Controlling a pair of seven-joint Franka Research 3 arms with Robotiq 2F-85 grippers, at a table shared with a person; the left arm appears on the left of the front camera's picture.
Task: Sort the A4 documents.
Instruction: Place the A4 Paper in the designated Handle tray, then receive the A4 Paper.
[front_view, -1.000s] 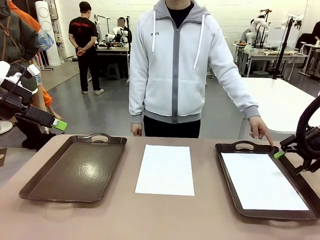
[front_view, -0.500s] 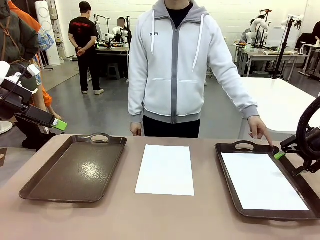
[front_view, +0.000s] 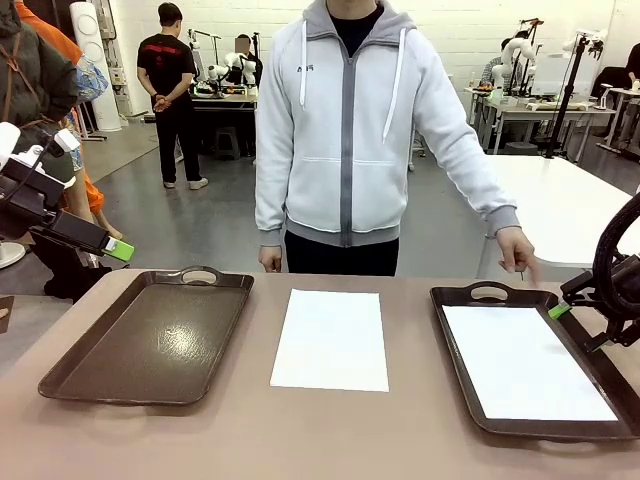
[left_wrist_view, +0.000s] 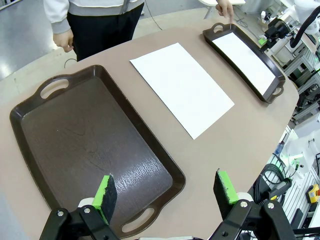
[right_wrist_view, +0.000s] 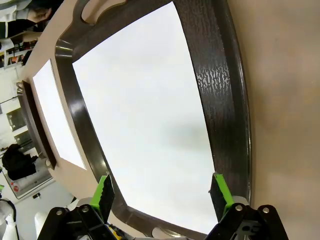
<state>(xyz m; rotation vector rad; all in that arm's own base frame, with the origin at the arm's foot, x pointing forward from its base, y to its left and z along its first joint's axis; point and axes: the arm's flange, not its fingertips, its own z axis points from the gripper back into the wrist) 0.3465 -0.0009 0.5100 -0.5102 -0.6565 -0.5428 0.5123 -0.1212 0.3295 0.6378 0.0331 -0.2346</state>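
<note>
A4 documents unmoved; person's hand apparently lifted off tray.

Open lab hall. Back wall white, apparently painted brick, though too distant to confirm. Floor smooth grey, glossy, carrying soft reflections of the overhead light. Large white table at rear right. Workbenches along the back wall: one at left, more at right. Lighting bright and even throughout.

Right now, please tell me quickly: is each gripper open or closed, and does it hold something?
Left gripper: open, fingers wide apart, holding nothing.
Right gripper: open, fingers wide apart, holding nothing.
</note>
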